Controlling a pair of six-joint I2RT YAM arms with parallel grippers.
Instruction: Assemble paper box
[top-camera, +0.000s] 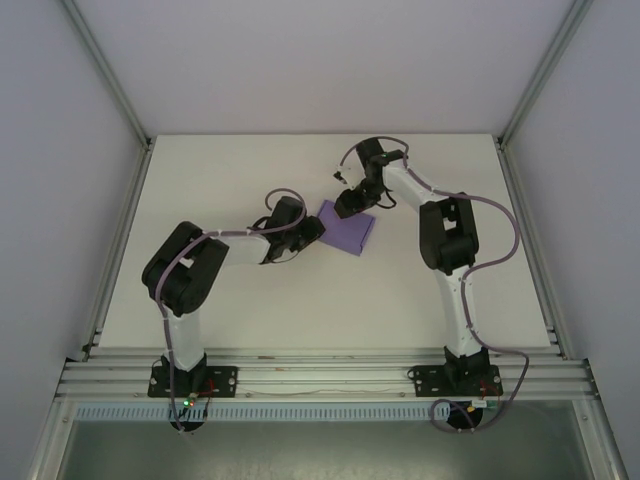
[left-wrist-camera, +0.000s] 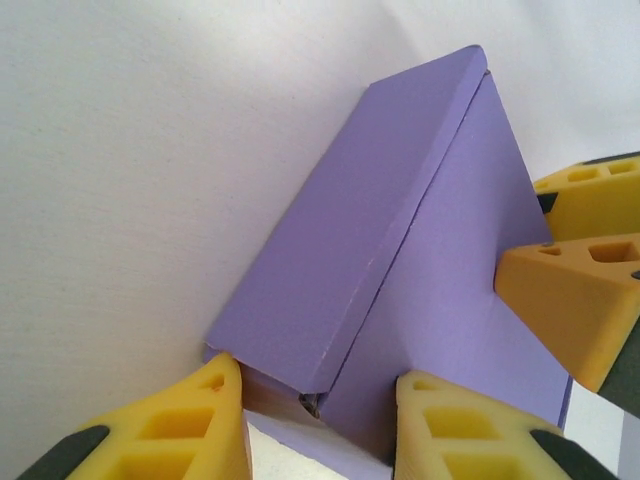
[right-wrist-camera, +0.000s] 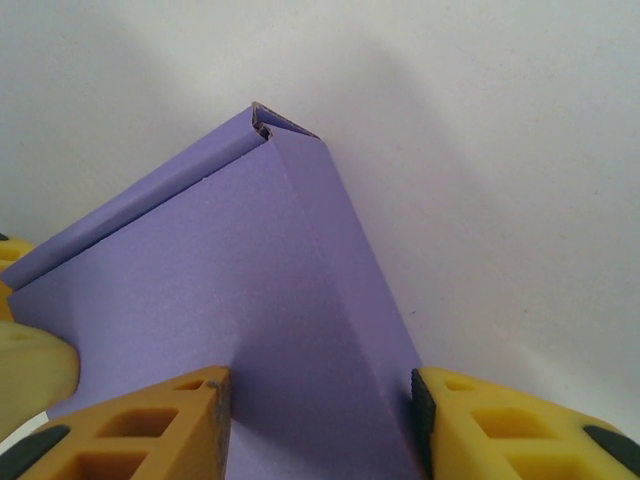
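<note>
Out near the middle of the bench (top-camera: 250, 300), your purple paper box (top-camera: 350, 232) sits partly folded. Left end effector (left-wrist-camera: 315, 372) and right end effector (right-wrist-camera: 317, 375) each straddle a corner of it, fingers (left-wrist-camera: 190, 425) right up against it. Can't tell if either's actually clamped.

A white table (top-camera: 250, 300) fills the middle of the top view, with pale walls (top-camera: 320, 60) behind it. Aluminium posts (top-camera: 105, 65) slant through the upper corners, and a metal rail (top-camera: 320, 372) crosses the bottom.
</note>
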